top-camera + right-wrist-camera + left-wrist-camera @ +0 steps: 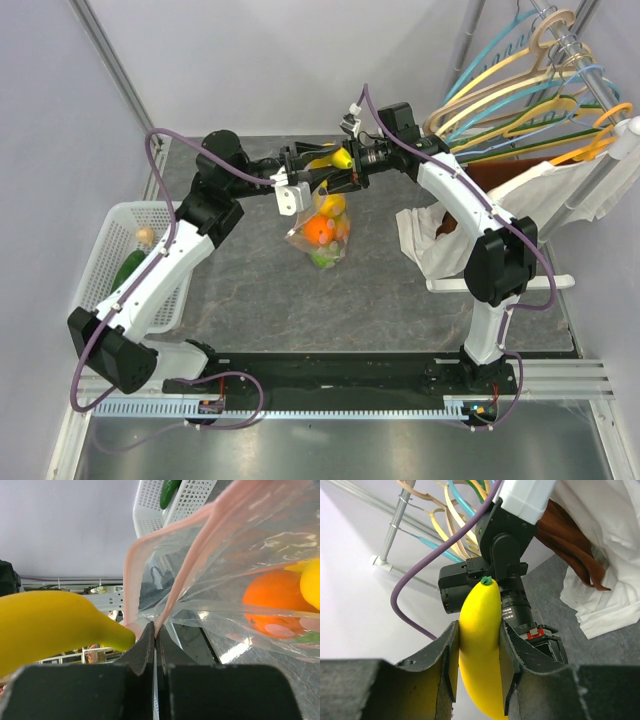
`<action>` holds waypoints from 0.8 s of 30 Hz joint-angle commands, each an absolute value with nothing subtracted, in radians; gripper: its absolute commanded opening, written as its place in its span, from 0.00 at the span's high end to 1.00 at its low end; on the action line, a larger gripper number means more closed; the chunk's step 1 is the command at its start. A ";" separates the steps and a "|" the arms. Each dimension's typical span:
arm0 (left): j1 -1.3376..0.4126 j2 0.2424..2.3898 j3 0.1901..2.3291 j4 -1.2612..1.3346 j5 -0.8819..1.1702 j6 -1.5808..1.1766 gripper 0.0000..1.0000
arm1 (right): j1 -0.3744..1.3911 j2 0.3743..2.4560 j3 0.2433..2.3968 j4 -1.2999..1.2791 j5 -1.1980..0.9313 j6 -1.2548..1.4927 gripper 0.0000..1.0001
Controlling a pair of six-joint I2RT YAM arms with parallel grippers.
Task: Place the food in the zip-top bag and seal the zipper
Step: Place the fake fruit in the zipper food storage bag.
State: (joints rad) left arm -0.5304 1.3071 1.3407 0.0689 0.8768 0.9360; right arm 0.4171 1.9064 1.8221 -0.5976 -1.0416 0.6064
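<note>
Basket [100, 250] blocks the tabletop's [270, 310] left edge, cloth [425, 235] and hangers [520, 100] the right; open room near-centre, before the bag [325, 240].

A white mesh plastic basket [118, 218] sits at the left edge of the grey stone-patterned tabletop [250, 300]. At right, coloured plastic hangers [520, 90] hang on a metal rail [572, 42] above crumpled white cloth [425, 240] and brown fabric [500, 178].

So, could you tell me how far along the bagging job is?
Done: an orange piece and others already sit in the zip-top bag. In hand: the right end effector pinches the bag's rim, holding it up; the left end effector grips a banana near the mouth. Left: the banana goes in, likely the green piece in the basket too, then the open zipper gets sealed.
</note>
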 commanded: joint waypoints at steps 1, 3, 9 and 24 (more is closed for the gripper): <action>-0.494 1.327 1.356 0.117 0.958 1.068 0.98 | 0.423 1.861 1.815 -0.569 -1.072 0.611 1.00; -0.468 1.328 1.384 0.106 0.985 1.060 0.98 | 0.423 1.858 1.816 -0.569 -1.072 0.611 1.00; -0.430 1.330 1.448 -0.061 1.086 1.115 0.98 | 0.420 1.861 1.832 -0.560 -1.078 0.618 1.00; -0.434 1.358 1.393 -0.199 1.215 1.216 0.95 | 0.431 1.864 1.867 -0.535 -1.103 0.643 1.00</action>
State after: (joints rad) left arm -0.4294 1.3514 1.4040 -0.1280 1.1297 1.1141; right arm 0.4244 1.9064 1.8313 -0.5751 -1.0622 0.6312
